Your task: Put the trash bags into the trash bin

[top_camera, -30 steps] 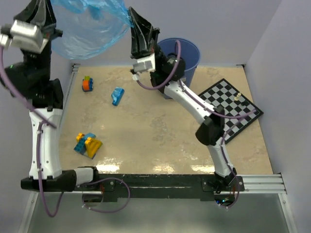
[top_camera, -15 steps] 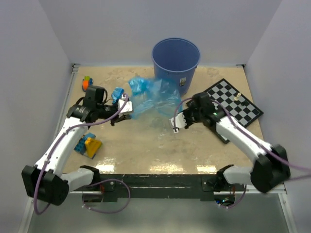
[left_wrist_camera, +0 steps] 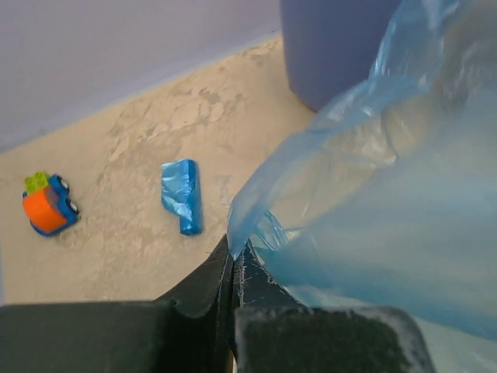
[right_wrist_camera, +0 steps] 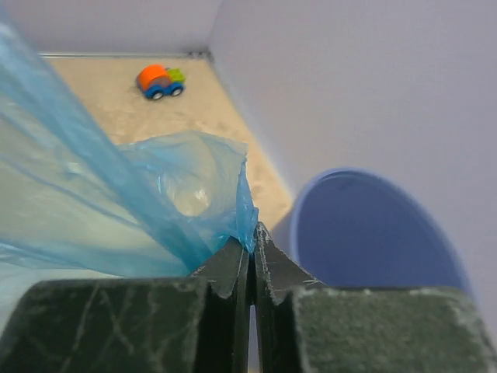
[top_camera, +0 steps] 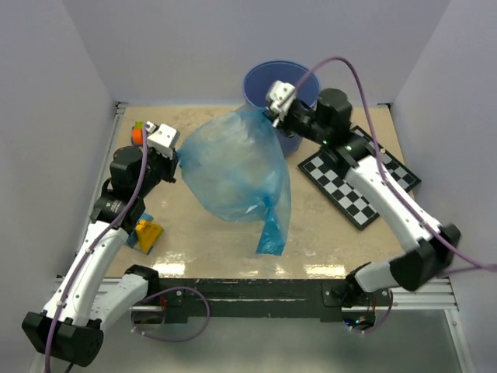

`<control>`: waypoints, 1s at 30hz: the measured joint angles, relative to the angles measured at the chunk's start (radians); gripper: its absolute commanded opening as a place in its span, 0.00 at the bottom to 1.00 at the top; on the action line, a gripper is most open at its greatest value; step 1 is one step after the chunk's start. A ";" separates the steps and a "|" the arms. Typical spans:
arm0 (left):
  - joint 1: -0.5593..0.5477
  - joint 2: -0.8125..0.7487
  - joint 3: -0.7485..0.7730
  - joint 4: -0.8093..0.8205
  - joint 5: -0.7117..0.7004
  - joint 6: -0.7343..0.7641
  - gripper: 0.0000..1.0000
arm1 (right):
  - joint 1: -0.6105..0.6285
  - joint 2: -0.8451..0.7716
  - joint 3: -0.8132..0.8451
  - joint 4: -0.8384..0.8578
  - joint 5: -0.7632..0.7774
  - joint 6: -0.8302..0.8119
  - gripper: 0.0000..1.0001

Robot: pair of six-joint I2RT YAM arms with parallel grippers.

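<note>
A large translucent blue trash bag [top_camera: 233, 167] hangs stretched between my two grippers above the table. My left gripper [top_camera: 177, 159] is shut on its left edge; the wrist view shows the film [left_wrist_camera: 373, 202] pinched at the fingertips [left_wrist_camera: 233, 247]. My right gripper [top_camera: 268, 115] is shut on its far right corner [right_wrist_camera: 93, 210], next to the blue trash bin [top_camera: 260, 78]. The pinch shows in the right wrist view [right_wrist_camera: 251, 233], with the bin's open mouth [right_wrist_camera: 365, 225] just right. A second, rolled-up trash bag [left_wrist_camera: 180, 196] lies on the table.
A black-and-white chessboard [top_camera: 365, 183] lies at the right under my right arm. An orange toy car [top_camera: 138, 134] sits at the far left, also in both wrist views [left_wrist_camera: 48, 206] [right_wrist_camera: 159, 80]. Toy blocks [top_camera: 147, 233] lie at the near left.
Half a second ago the bag hung crumpled between both grippers, low over the table. Now both grippers hold it, lifted and spread wide, and the right gripper has moved up to the bin.
</note>
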 measured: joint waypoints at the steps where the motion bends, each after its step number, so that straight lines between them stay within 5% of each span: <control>1: 0.003 0.014 0.000 0.000 -0.027 -0.021 0.00 | 0.000 0.058 0.031 0.000 -0.002 0.054 0.00; 5: 0.034 0.047 0.006 0.037 -0.146 -0.065 0.00 | 0.000 0.354 0.218 -0.037 0.031 0.280 0.00; 8: 0.135 0.121 0.048 0.089 -0.187 -0.066 0.00 | 0.001 0.623 0.522 -0.093 0.087 0.342 0.00; 12: 0.319 0.351 0.233 0.142 -0.225 -0.075 0.00 | 0.010 0.972 1.015 -0.083 0.205 0.280 0.00; 14: 0.371 0.509 0.415 0.161 -0.235 -0.077 0.00 | 0.018 1.061 1.119 0.041 0.284 0.174 0.00; 19: 0.391 0.734 0.837 0.254 -0.208 -0.078 0.00 | 0.061 1.071 1.048 0.564 0.323 -0.201 0.00; 24: 0.391 0.675 0.962 0.576 -0.052 -0.077 0.00 | 0.146 1.078 1.161 0.985 0.176 -0.497 0.00; 30: 0.354 0.413 0.795 0.864 0.222 -0.083 0.00 | 0.249 0.650 0.427 1.326 0.085 -0.746 0.00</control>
